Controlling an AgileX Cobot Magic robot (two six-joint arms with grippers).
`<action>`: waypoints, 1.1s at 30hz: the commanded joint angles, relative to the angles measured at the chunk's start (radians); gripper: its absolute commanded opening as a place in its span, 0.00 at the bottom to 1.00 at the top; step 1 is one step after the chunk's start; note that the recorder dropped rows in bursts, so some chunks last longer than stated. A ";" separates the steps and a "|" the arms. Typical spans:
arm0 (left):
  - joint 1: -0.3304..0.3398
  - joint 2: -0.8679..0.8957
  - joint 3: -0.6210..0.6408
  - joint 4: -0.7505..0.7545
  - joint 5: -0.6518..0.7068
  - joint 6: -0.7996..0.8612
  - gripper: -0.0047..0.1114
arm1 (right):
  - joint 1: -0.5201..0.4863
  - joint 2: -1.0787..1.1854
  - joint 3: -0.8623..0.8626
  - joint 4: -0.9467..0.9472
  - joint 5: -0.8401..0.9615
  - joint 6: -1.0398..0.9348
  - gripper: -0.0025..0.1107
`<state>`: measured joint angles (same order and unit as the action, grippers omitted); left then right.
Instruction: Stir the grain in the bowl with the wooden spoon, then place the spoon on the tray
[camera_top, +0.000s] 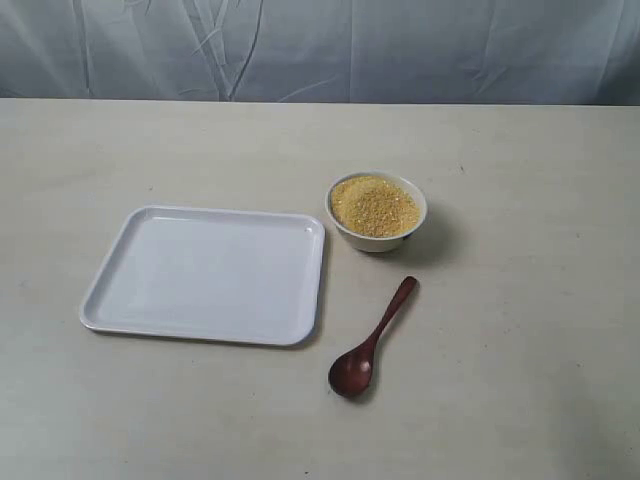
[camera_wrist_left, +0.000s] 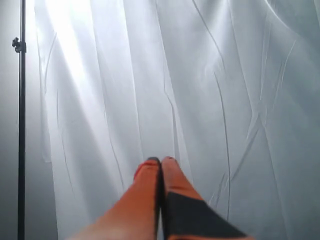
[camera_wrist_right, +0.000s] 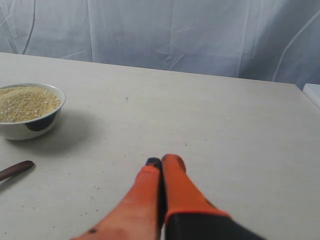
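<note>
exterior view: wooden spoon (camera_top: 376, 335) judged light, rigid; grasp mid-handle. left gripper (camera_wrist_left: 161, 161) and right gripper (camera_wrist_right: 161, 161) closed, empty.

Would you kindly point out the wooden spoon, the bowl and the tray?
wooden spoon (camera_top: 386, 319): exterior view, mid-handle.
bowl (camera_top: 375, 243): exterior view, front wall.
tray (camera_top: 205, 270): exterior view, bare floor.

The left gripper (camera_wrist_left: 161, 161) has two long orange fingers (camera_wrist_left: 142, 200) tapering to rounded tips, with a thin dark line between them. One carries a black panel behind its tip. The right gripper (camera_wrist_right: 161, 161) looks alike: orange, black-based, one tip dark.
</note>
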<state>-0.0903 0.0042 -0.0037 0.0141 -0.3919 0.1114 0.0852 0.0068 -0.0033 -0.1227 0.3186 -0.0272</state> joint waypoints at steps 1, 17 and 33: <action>-0.001 -0.004 0.004 -0.014 -0.027 -0.029 0.04 | -0.004 -0.007 0.003 -0.002 -0.007 0.000 0.02; -0.006 0.685 -0.706 -0.237 1.036 0.257 0.04 | -0.004 -0.007 0.003 -0.002 -0.007 0.000 0.02; -0.660 1.506 -0.971 -0.069 0.845 -0.119 0.04 | -0.004 -0.007 0.003 -0.002 -0.007 0.000 0.02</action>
<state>-0.6712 1.3919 -0.9070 -0.1615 0.4619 0.1190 0.0852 0.0068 -0.0033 -0.1227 0.3186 -0.0272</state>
